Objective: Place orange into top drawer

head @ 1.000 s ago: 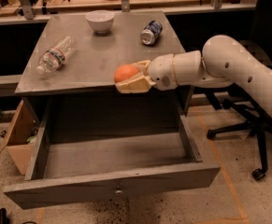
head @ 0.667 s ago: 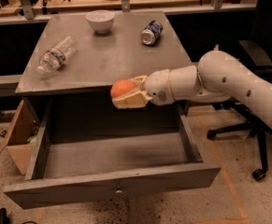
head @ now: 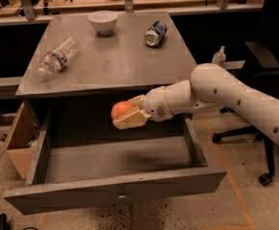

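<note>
Gripper (head: pixel 125 117) is mid-frame, its fingers (head: pixel 129 122) hugging the orange (head: pixel 121 109), high over the open drawer (head: pixel 115 189) at frame bottom. If it lets go from up here, the round orange could bounce & roll, maybe hop out. Better go lower 1st.

Matt grey wooden top drawer (head: pixel 81 191), smooth orange (head: pixel 120 108), glossy cream plastic gripper (head: pixel 125 114) over that drawer, clear plastic bottle (head: pixel 57 56)

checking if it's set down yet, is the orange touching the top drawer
Apart. The camera view shows the orange gripped in the tool, above the open top drawer, with bare drawer floor visible below it.
</note>
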Motion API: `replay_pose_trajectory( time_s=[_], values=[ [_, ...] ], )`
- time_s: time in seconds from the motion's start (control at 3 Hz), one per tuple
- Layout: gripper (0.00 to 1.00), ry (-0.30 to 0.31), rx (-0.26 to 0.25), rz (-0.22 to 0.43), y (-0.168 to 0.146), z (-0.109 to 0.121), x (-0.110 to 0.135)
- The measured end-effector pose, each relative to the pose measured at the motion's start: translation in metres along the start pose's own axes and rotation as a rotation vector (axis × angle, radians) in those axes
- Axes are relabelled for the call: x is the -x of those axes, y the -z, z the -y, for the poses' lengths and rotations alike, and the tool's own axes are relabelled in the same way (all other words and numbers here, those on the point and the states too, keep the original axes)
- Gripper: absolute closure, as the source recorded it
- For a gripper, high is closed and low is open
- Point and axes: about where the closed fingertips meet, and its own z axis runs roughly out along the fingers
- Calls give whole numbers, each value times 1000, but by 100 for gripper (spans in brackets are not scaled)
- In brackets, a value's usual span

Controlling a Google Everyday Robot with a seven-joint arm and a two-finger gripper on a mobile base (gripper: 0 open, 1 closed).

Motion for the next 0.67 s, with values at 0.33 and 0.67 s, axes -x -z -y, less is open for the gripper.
replay_pose_trajectory(
  time_s=[0.33,0.67],
  values=[
    [100,25,33,-114,-16,-2,-28],
    [82,59,20,-254,-31,-4,-55]
  ],
)
